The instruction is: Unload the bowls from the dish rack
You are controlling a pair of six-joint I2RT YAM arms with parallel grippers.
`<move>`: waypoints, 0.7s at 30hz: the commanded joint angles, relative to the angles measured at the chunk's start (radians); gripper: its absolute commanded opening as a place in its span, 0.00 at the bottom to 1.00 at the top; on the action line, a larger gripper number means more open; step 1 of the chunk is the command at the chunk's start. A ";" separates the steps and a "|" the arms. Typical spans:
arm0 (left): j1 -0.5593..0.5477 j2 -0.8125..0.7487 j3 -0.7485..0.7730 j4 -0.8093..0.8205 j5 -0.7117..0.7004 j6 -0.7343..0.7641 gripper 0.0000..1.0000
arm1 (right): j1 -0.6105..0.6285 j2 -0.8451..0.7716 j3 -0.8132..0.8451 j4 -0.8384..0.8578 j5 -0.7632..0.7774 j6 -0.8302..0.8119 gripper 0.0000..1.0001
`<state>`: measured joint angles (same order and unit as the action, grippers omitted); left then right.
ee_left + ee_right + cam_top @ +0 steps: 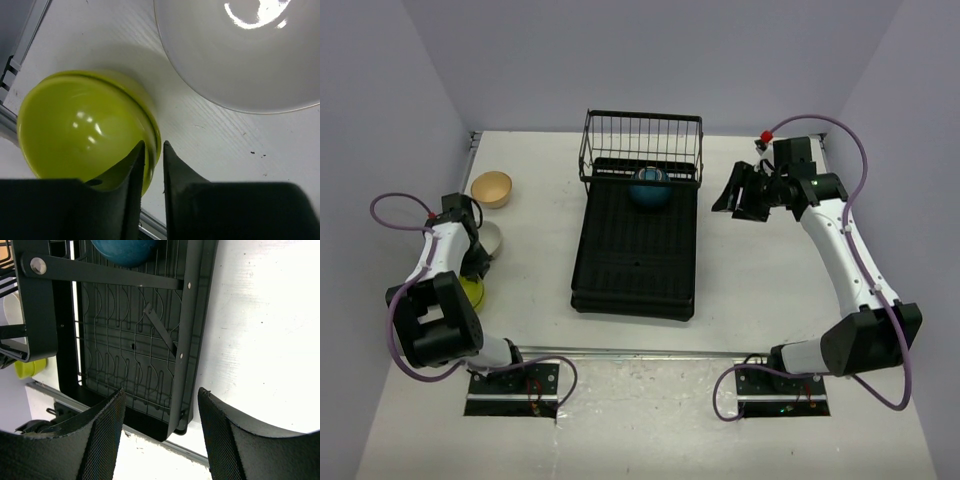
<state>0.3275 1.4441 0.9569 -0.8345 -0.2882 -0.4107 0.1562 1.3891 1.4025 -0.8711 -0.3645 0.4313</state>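
The black dish rack [636, 250] lies mid-table with its wire basket at the far end. A dark blue bowl [649, 188] sits in it just before the basket, also seen in the right wrist view [125, 250]. At the left, a lime bowl [85, 130] stands on the table. My left gripper [152, 144] straddles its rim, one finger inside and one outside, jaws a sliver apart. A pale bowl [240, 50] stands right beside it, and a cream bowl [491, 188] farther back. My right gripper [161, 395] hangs open and empty to the right of the rack.
A metal strip [650, 352] runs along the table's near edge, close to the lime bowl. Walls close in the table on the left, back and right. The rack's ribbed floor [130, 340] holds nothing nearer than the blue bowl.
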 commanded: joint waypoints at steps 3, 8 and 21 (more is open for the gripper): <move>0.010 -0.010 0.014 -0.020 0.000 -0.023 0.45 | -0.007 -0.027 -0.022 0.053 -0.034 0.021 0.61; 0.010 -0.037 0.013 -0.018 -0.008 -0.039 0.60 | -0.009 -0.032 -0.037 0.061 -0.042 0.030 0.61; -0.024 -0.090 0.155 0.034 0.335 -0.141 0.62 | -0.006 -0.016 -0.076 0.061 -0.077 0.060 0.54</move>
<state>0.3214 1.3724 1.0496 -0.8482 -0.1143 -0.5022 0.1505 1.3876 1.3472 -0.8330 -0.4118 0.4633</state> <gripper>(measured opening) 0.628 0.556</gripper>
